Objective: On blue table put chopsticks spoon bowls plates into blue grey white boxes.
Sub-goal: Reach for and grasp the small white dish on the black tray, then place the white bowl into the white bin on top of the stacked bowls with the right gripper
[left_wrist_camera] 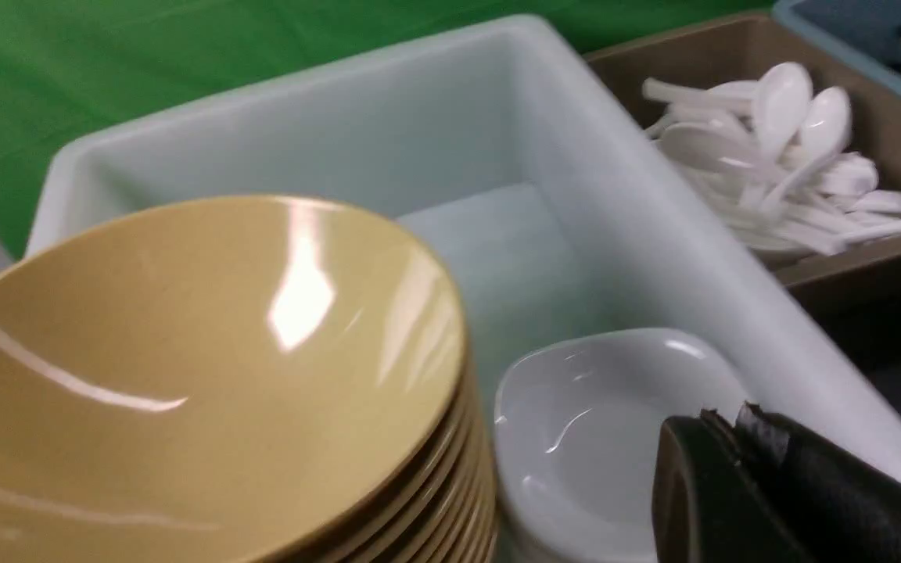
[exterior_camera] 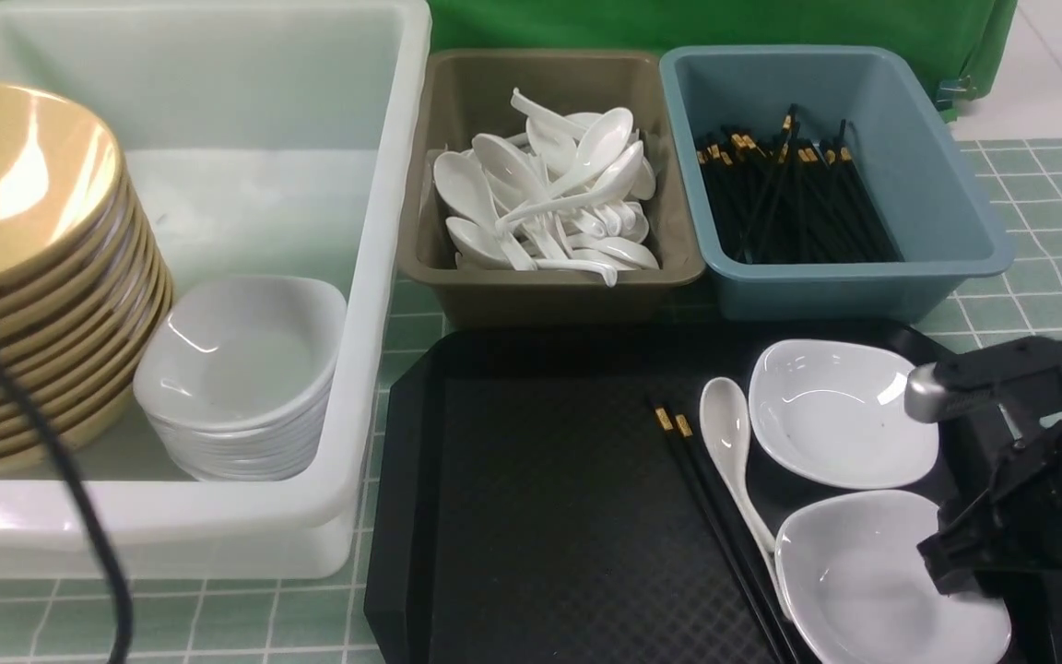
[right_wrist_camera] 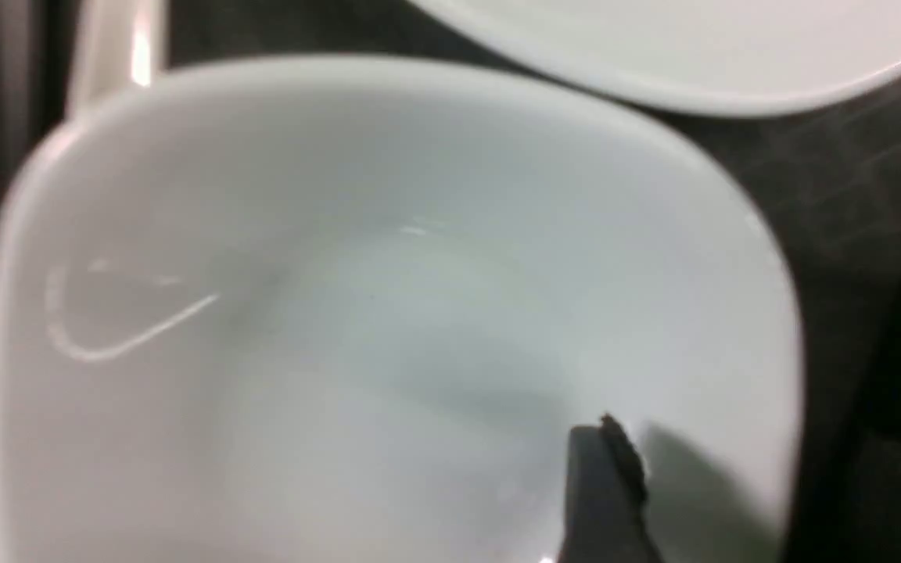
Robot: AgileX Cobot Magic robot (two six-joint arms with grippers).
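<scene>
Tray (exterior_camera: 540,516) on desk (exterior_camera: 1047,184): two plates (exterior_camera: 840,415), spoon (exterior_camera: 726,433), chopsticks (exterior_camera: 706,498). White tub (exterior_camera: 374,277): bowls (exterior_camera: 33,231), plate stack (exterior_camera: 236,369). Left gripper (left_wrist_camera: 720,426): clenched, empty, beside plate stack. Right gripper (exterior_camera: 950,563): over nearer plate (exterior_camera: 872,572), one finger (right_wrist_camera: 599,485) inside; released or grasping, cannot tell.

- Tiled green-blue worktop (exterior_camera: 1029,175).
- Left side: large white tub (exterior_camera: 399,184).
- Towards far edge: olive-grey bin (exterior_camera: 531,300), with blue bin (exterior_camera: 817,295) just beside it.
- Near edge: black tray (exterior_camera: 540,480), touching both bins.
</scene>
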